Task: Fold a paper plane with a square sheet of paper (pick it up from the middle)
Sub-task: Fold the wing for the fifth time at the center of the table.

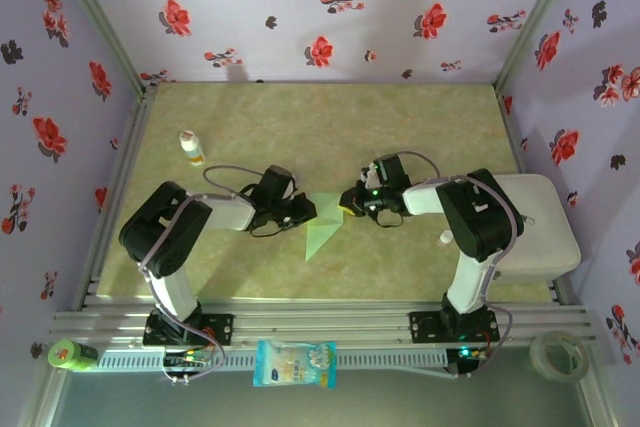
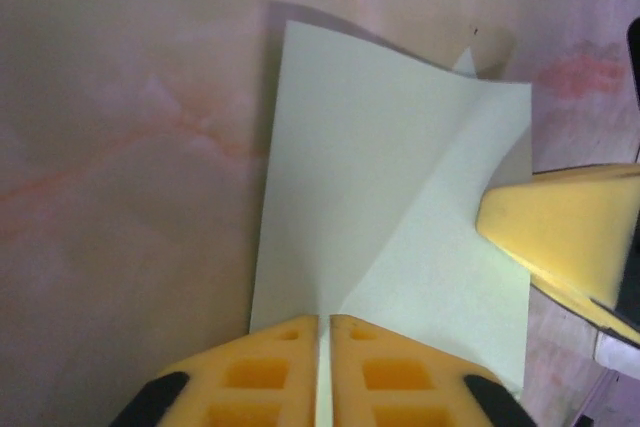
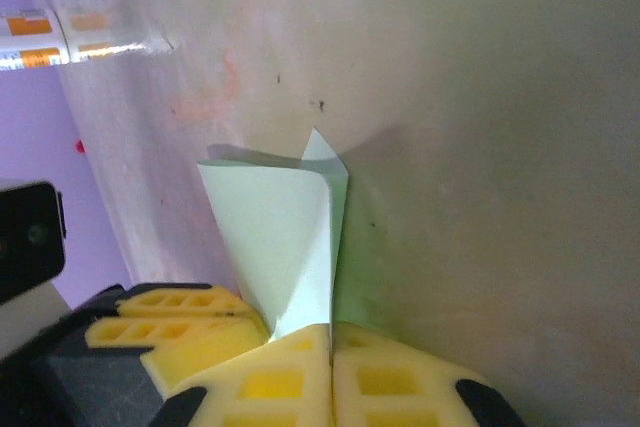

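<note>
paper: square sheet of paper [image 1: 322, 230] lies mid table [image 1: 420, 127], folded into a rough triangle.
left gripper [image 2: 318, 321]: slightly open over the paper.
right gripper [image 3: 330, 331]: clamped on its corner.
remaining: most creases, no dart yet.

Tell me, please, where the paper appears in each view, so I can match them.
Top external: paper, just below mid-picture.
Left wrist: paper, centre, running to the bottom edge.
Right wrist: paper, lower centre.
Shared landmark: left gripper, slightly open over the paper; bottom centre in its own view, lower left in the right wrist view.
</note>
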